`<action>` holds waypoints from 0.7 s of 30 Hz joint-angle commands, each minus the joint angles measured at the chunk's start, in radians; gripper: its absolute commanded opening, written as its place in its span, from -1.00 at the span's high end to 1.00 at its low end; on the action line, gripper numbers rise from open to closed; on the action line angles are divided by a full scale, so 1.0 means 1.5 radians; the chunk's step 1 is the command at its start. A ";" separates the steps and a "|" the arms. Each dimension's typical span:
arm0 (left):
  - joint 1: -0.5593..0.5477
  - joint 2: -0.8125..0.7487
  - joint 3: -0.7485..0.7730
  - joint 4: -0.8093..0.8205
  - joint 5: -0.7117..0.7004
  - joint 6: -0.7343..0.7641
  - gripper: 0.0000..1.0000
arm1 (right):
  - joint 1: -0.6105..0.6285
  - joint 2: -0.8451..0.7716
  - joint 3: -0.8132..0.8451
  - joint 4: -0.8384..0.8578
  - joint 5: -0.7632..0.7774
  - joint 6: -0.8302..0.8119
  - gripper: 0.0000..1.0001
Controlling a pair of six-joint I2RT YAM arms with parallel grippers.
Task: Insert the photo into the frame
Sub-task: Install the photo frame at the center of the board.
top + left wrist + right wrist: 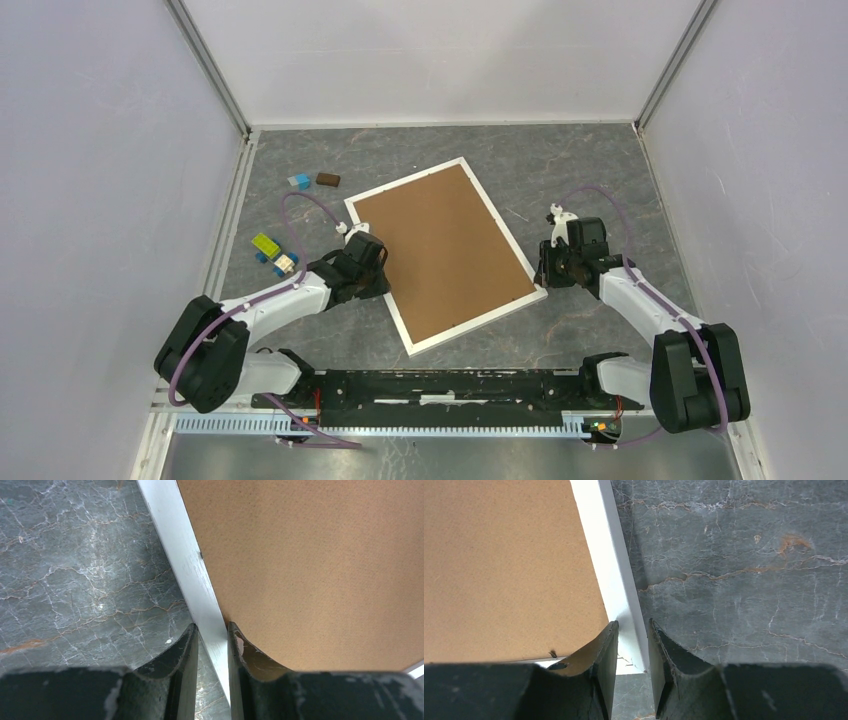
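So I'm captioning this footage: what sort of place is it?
Probably a robotics lab test cell: plain white walls box in a grey marble-look tabletop, with a left arm and a right arm bolted to a black rail at its near edge.
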 commanded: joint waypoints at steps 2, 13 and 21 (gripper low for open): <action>0.006 0.023 -0.028 -0.023 -0.020 0.044 0.96 | 0.014 0.001 -0.005 -0.008 -0.001 -0.007 0.31; 0.006 0.022 -0.028 -0.021 -0.020 0.044 0.95 | 0.016 -0.006 0.005 -0.028 0.043 -0.011 0.32; 0.007 0.024 -0.028 -0.021 -0.020 0.044 0.95 | 0.018 -0.020 -0.003 -0.037 0.023 -0.008 0.33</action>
